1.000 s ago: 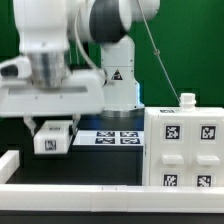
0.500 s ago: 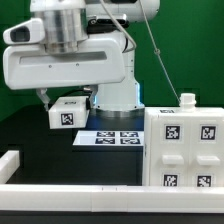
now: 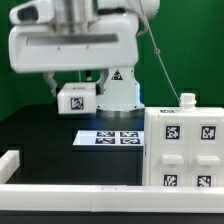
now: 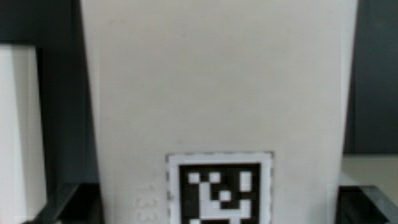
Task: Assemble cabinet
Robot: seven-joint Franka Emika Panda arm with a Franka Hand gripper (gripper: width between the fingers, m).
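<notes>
The cabinet point(image 3: 185, 145), a large white boxy case with square tags on its front, stands at the exterior view's right with a small white knob point(image 3: 186, 100) on top. My gripper point(image 3: 76, 92) is shut on a white part with a tag point(image 3: 77, 100) on its front and another on top, and holds it in the air, left of the cabinet and above the table. In the wrist view this white part point(image 4: 214, 90) fills most of the picture, its top tag point(image 4: 222, 187) sitting between the jaws of my gripper point(image 4: 217, 214). The fingers themselves are mostly hidden.
The marker board point(image 3: 110, 138) lies flat on the black table under and behind the held part. A white rail point(image 3: 70, 188) runs along the front edge, with a raised white end point(image 3: 8, 165) at the exterior view's left. The arm's base point(image 3: 118, 85) stands behind.
The arm has risen and shifted toward the exterior view's right, carrying the white tagged part from just above the table to well above it. The cabinet has not moved.
</notes>
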